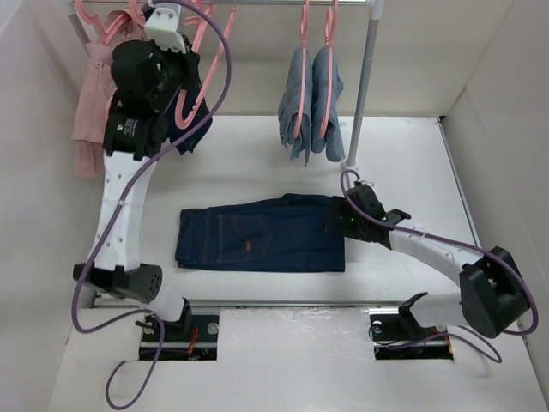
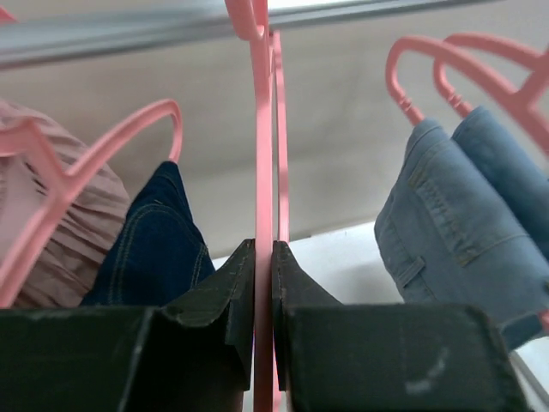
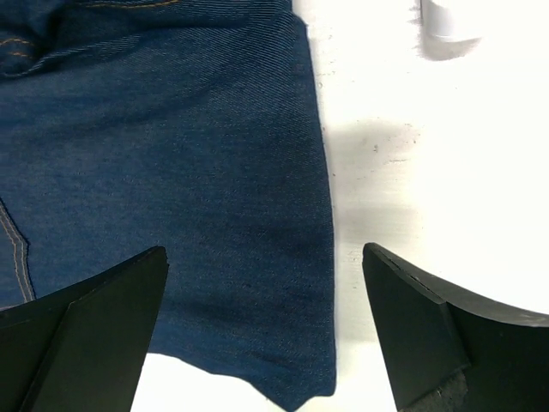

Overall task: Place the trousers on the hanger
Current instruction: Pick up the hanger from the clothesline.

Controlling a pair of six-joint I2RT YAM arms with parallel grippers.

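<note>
The trousers (image 1: 257,233) lie folded flat on the white table, dark navy denim with orange stitching; their right end fills the right wrist view (image 3: 171,172). My right gripper (image 1: 340,220) is open just above that right end, one finger over the cloth and one over bare table (image 3: 264,251). My left gripper (image 1: 178,86) is raised to the rail and shut on a thin pink hanger (image 1: 204,60). In the left wrist view the hanger's pink bar (image 2: 262,154) runs up between the closed fingers (image 2: 263,257) to the rail.
A metal rail (image 2: 129,34) on a pole (image 1: 364,86) holds light blue-grey jeans (image 1: 310,103) on pink hangers at the right, a pink garment (image 1: 90,112) at the far left, and a small dark navy garment (image 1: 193,129) beside the left gripper. White walls enclose the table (image 1: 257,172).
</note>
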